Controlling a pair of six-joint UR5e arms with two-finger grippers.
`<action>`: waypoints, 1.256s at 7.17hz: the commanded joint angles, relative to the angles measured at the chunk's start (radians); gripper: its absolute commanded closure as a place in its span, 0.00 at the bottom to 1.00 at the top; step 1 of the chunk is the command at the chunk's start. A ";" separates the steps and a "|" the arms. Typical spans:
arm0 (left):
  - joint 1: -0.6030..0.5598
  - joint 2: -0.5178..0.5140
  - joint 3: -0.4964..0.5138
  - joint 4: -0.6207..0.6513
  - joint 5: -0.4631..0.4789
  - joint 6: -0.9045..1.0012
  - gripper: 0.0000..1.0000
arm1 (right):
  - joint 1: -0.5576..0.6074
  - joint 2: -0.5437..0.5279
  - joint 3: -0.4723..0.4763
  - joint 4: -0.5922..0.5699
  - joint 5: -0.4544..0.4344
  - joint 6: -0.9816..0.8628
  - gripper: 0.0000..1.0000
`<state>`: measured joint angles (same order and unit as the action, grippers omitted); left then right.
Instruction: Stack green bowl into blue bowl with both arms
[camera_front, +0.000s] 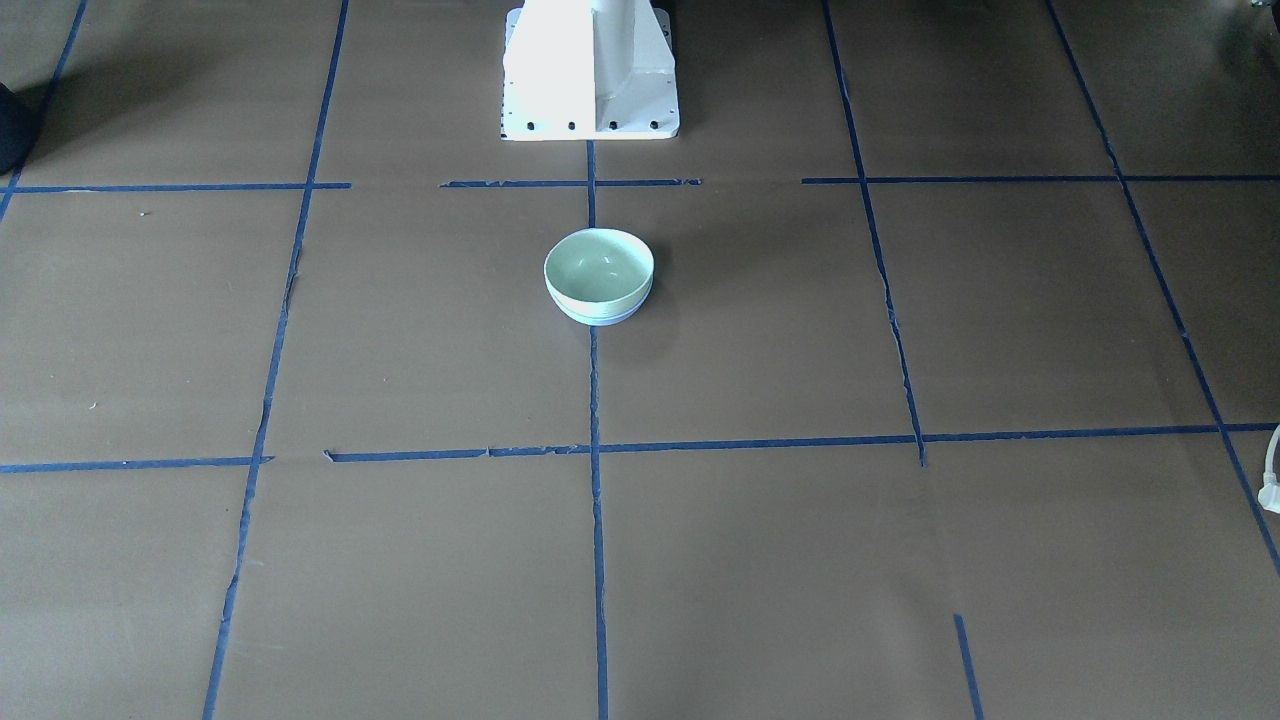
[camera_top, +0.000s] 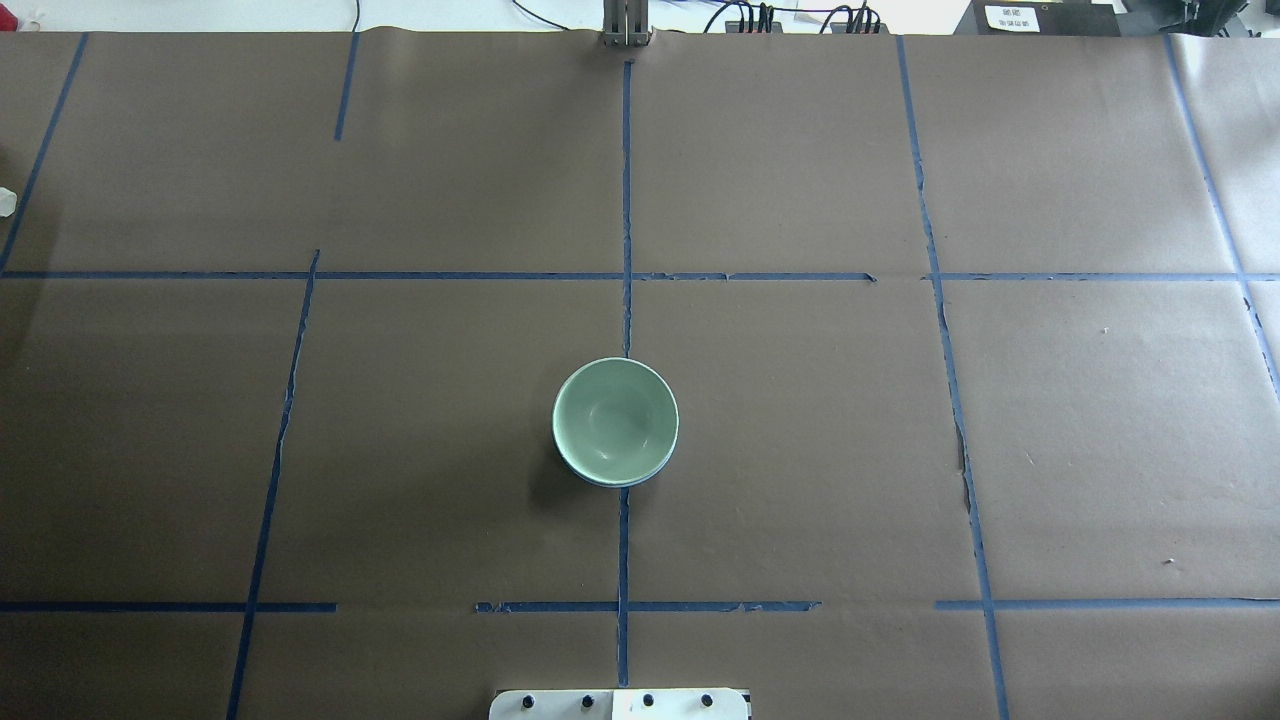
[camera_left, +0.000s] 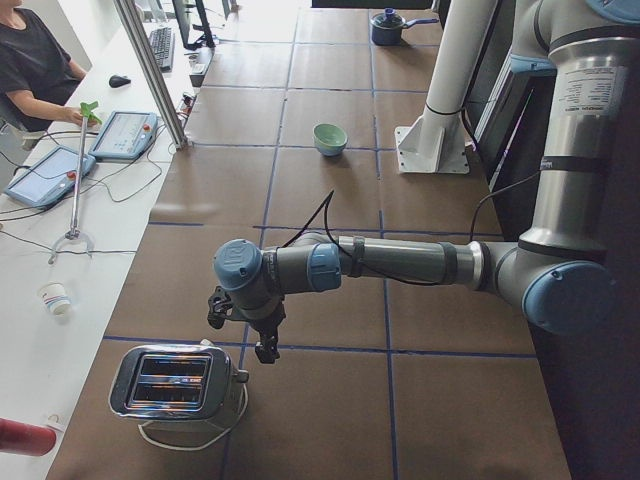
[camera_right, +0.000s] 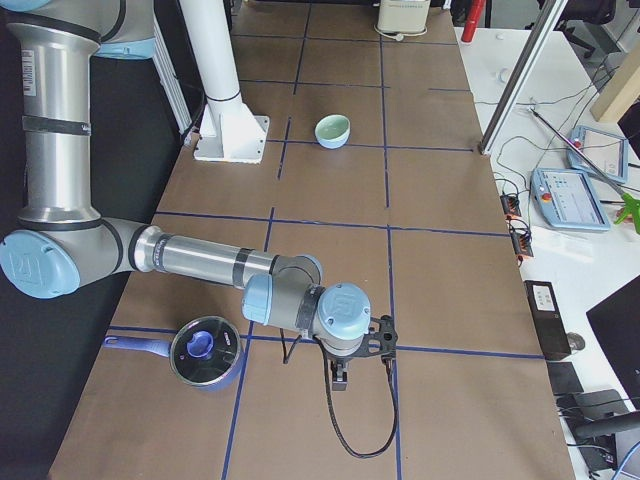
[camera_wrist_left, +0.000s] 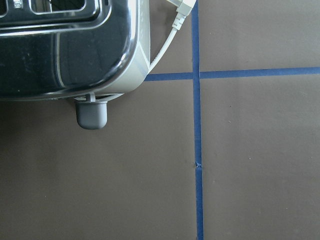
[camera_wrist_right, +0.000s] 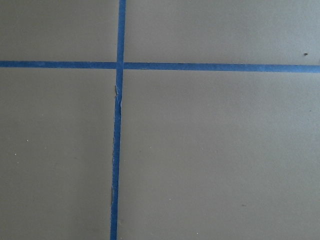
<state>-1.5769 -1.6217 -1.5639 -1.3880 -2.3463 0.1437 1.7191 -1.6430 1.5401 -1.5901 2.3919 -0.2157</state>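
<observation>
The green bowl (camera_front: 598, 268) sits nested inside the blue bowl (camera_front: 601, 317) in the middle of the table, in front of the robot's base. Only a thin blue rim shows under the green one. The pair also shows in the overhead view (camera_top: 614, 420). My left gripper (camera_left: 240, 330) shows only in the left side view, well above the table near a toaster and far from the bowls. My right gripper (camera_right: 362, 355) shows only in the right side view, near a pot and far from the bowls. Both are open.
A chrome toaster (camera_left: 175, 385) with a white cord stands at the table's left end and fills the top left of the left wrist view (camera_wrist_left: 65, 45). A blue lidded pot (camera_right: 205, 352) sits at the right end. The white pedestal (camera_front: 590, 70) stands behind the bowls.
</observation>
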 joint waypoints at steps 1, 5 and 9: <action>-0.002 0.012 0.005 -0.015 -0.001 -0.001 0.00 | 0.008 -0.004 -0.001 0.054 -0.043 0.065 0.00; 0.000 0.029 0.022 -0.075 0.001 -0.004 0.00 | 0.008 -0.011 -0.005 0.068 -0.023 0.090 0.00; 0.000 0.031 0.033 -0.094 0.001 -0.007 0.00 | 0.008 -0.014 -0.002 0.068 -0.010 0.088 0.00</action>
<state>-1.5769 -1.5921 -1.5317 -1.4805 -2.3454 0.1368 1.7272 -1.6555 1.5369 -1.5217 2.3812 -0.1261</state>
